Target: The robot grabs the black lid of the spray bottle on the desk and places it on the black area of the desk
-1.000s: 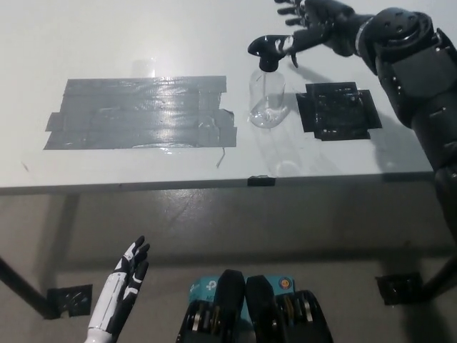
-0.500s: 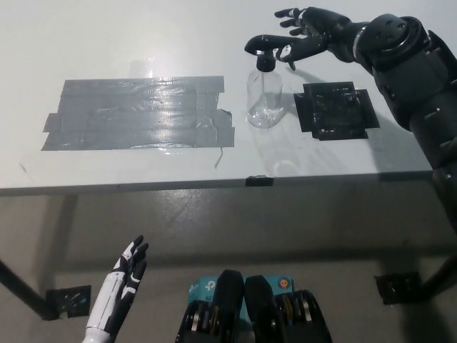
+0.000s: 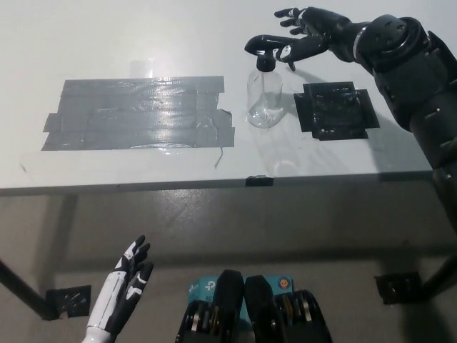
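A clear spray bottle [image 3: 264, 100] stands upright on the white desk [image 3: 143, 36], topped by its black trigger lid [image 3: 263, 50]. My black right hand [image 3: 305, 34] hovers just right of the lid with its fingers spread, open; whether a fingertip touches the lid's rear I cannot tell. A small square of black tape [image 3: 334, 109] lies on the desk right of the bottle, below my right forearm. My white left hand [image 3: 128, 282] rests open low at the lower left, below the desk's front edge.
A large patch of grey tape [image 3: 139, 114] covers the desk left of the bottle. The desk's front edge [image 3: 214, 184] runs across the middle of the picture, with floor and table legs below it.
A second ago my right hand sat slightly higher; it came down towards the lid. The whole picture also shifted slightly. Only my left thumb has moved, away from the fingers, over the last half second.
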You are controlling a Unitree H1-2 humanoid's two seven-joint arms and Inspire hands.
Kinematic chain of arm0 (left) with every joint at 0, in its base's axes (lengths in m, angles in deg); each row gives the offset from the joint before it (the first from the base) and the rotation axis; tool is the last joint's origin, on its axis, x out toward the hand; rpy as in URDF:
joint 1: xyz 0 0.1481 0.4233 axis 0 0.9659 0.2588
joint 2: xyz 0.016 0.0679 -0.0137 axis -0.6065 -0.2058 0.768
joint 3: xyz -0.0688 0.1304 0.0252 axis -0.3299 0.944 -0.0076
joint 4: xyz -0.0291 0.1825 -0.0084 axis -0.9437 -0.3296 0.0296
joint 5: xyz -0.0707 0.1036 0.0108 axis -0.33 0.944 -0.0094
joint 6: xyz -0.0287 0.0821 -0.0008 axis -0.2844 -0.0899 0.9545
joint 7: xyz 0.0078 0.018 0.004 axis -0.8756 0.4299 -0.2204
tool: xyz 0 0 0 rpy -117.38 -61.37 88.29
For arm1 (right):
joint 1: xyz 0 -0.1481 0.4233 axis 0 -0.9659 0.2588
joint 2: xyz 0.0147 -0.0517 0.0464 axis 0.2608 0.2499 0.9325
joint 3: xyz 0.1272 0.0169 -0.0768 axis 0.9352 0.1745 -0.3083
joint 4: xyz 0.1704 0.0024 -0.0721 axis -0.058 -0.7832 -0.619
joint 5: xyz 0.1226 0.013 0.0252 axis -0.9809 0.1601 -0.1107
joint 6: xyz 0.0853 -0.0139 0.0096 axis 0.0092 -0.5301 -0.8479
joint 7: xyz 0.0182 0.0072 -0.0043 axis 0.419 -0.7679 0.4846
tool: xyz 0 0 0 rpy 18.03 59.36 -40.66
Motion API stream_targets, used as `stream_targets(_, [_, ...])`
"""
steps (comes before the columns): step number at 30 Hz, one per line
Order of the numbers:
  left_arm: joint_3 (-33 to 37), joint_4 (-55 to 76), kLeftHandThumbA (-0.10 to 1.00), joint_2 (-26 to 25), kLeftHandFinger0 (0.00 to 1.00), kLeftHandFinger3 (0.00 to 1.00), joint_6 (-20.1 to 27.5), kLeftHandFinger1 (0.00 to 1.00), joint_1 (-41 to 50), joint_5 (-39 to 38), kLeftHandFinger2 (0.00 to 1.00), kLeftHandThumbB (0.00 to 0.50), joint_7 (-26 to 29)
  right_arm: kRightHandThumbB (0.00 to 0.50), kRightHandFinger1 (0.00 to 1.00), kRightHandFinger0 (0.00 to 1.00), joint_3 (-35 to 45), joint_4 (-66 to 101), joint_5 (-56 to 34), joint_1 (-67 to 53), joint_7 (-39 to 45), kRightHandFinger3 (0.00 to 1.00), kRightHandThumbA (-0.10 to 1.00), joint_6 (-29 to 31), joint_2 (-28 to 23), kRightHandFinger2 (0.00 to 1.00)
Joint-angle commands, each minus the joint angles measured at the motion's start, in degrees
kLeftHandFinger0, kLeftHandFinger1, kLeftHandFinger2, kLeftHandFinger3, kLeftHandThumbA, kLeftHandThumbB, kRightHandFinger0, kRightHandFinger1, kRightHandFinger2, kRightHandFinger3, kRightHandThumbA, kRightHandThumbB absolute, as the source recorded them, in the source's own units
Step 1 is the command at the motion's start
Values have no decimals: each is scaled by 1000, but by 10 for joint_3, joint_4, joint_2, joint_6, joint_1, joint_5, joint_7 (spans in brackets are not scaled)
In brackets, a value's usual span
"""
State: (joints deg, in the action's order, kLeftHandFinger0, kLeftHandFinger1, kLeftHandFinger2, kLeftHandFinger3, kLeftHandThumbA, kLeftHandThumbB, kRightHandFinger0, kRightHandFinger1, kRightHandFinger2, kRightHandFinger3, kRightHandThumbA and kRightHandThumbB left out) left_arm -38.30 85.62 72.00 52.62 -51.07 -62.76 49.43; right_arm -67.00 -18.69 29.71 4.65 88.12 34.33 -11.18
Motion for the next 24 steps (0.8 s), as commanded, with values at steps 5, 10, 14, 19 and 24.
stream_targets(5, [1,17,903,-9,1000,1000,3,1000,-9,8,1000,61,-4,500,1000,1000,41,4,-29,45,23,1000,686,13,-2,1000])
stream_targets(10, [1,17,901,-10,1000,1000,3,1000,-10,10,1000,64,-4,500,1000,1000,68,6,-41,49,38,1000,683,-3,-1,1000])
stream_targets(14, [2,17,905,-11,1000,1000,4,1000,-10,12,1000,66,-5,500,1000,1000,113,-4,-70,57,59,1000,683,-28,-1,1000])
stream_targets(19, [1,21,874,-12,1000,1000,2,1000,-12,14,1000,33,-5,500,1000,1000,145,1,-85,54,80,1000,772,-6,-5,1000])
stream_targets(24, [2,21,887,-16,1000,1000,7,1000,-14,20,1000,33,-5,500,1000,1000,150,-2,-86,52,76,1000,719,-14,-5,1000])
